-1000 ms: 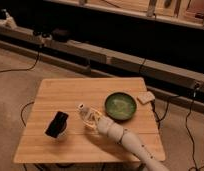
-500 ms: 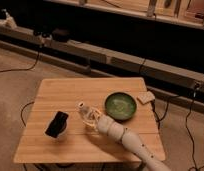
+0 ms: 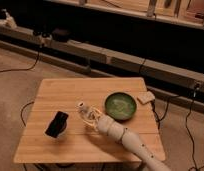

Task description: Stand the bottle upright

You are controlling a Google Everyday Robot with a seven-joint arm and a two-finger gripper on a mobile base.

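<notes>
Two-finger gripper (image 3: 90, 119) on the end of the pale segmented arm (image 3: 129, 142) sits over the middle of the light wooden table (image 3: 70, 90), fingers clenched. They appear closed around the lower body of the small pale translucent plastic bottle with a round white top (image 3: 83, 108), though the contact itself is hard to make out. Bottle is near table centre, between the flat black object (image 3: 57, 124) to its left in view and the round green bowl (image 3: 120, 106) to its right, apart from both. Key relation: bottle sticks out of the gripper toward the upper left in view, away from the arm, white top at the far end and base end at the fingers. Long axis looks tilted, roughly continuing the arm's line, top higher than base; cannot tell if the base touches the wood. Judgement: bottle gripped, not yet standing. Next move likely needs the wrist to swing the top over the base, then seat the base flat before letting go. Risk: bottle tips toward the black object on release. Small tan block (image 3: 146, 97) at the right table edge is out of the way.
</notes>
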